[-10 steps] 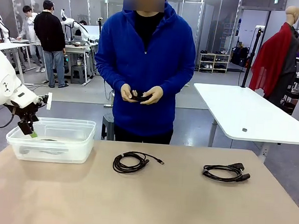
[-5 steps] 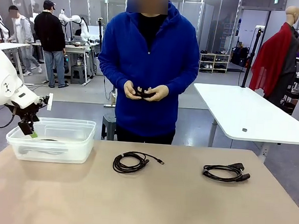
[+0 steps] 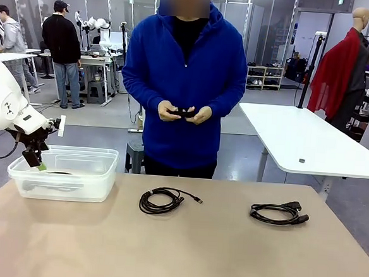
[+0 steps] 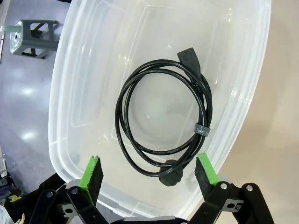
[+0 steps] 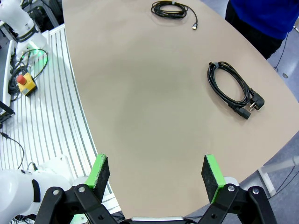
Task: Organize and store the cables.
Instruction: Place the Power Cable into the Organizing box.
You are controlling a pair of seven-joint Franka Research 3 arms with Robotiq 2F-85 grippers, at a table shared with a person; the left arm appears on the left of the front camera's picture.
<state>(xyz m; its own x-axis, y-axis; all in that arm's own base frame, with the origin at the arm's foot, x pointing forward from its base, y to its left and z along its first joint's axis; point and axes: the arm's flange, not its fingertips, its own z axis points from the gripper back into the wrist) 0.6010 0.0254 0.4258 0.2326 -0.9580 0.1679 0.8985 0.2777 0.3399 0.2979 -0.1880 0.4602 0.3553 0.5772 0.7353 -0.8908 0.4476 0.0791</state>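
Two coiled black cables lie on the tan table: one near the middle, also in the right wrist view, and one to the right, also in the right wrist view. A third coiled cable rests inside the clear plastic bin. My left gripper hangs open above the bin's left end, its green pads apart over the bin. My right gripper is open high above the table, holding nothing. The person's hands hold a small black coil at waist height.
The person in a blue hoodie stands at the table's far side. A white table stands behind on the right. The table's front half is bare tan surface. A ribbed white base lies off the table's edge.
The person's hands shifted slightly up and right while working the small black coil. Both arms and the cables on the table stayed still.
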